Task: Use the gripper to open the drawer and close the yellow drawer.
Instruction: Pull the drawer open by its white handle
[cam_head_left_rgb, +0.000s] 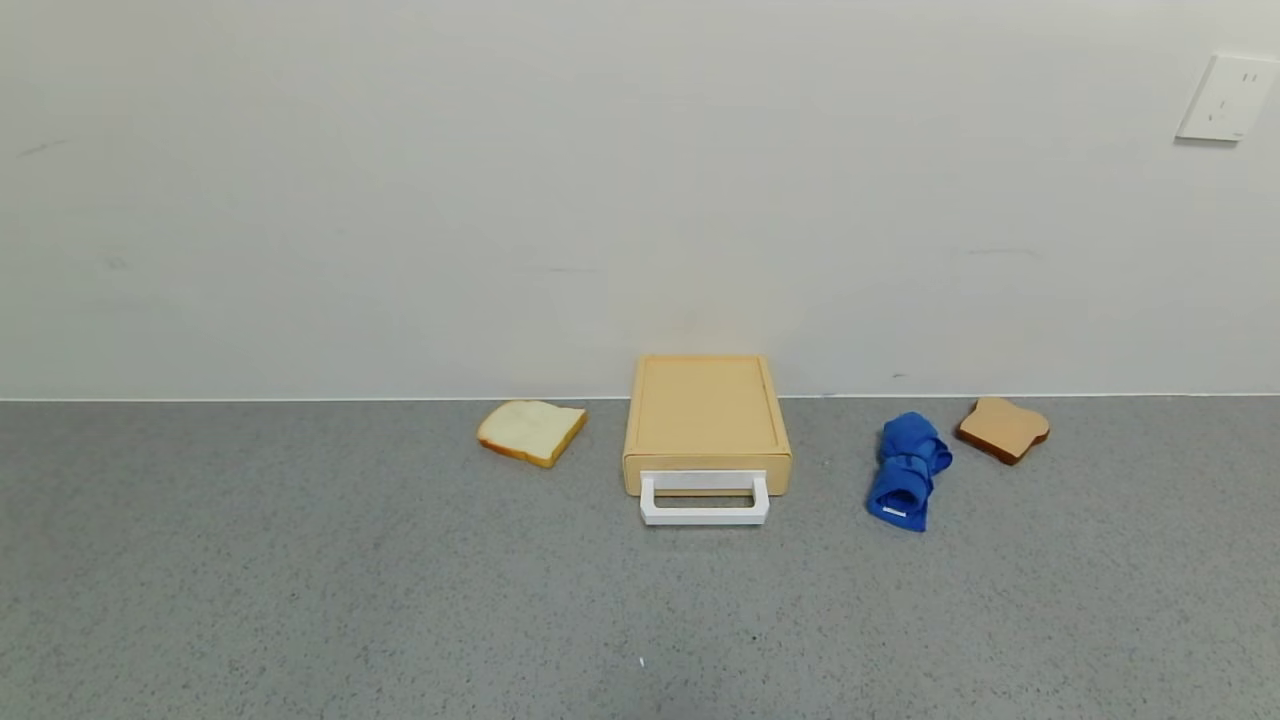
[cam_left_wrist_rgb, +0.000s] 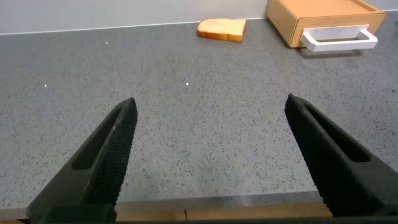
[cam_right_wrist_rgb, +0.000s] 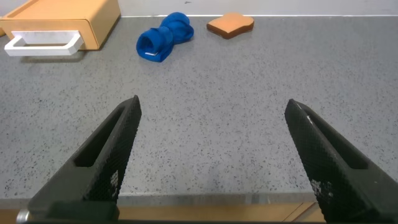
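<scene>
Pale yellow drawer (cam_head_left_rgb: 706, 420) closed against wall, white loop handle (cam_head_left_rgb: 704, 500) facing out. Left gripper (cam_left_wrist_rgb: 208, 155) and right gripper (cam_right_wrist_rgb: 211, 155) fingers wide apart, holding nothing.

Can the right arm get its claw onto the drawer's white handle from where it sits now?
Probably yes. The right claw is open above bare countertop, and nothing lies between it and the white handle of the drawer. The rolled blue cloth sits beside that path, not across it.

You're looking at a pale yellow-tan drawer (cam_head_left_rgb: 706, 412) with a white handle (cam_head_left_rgb: 704, 503), a blue cloth (cam_head_left_rgb: 908, 470), and a speckled grey counter (cam_head_left_rgb: 300, 580).
</scene>
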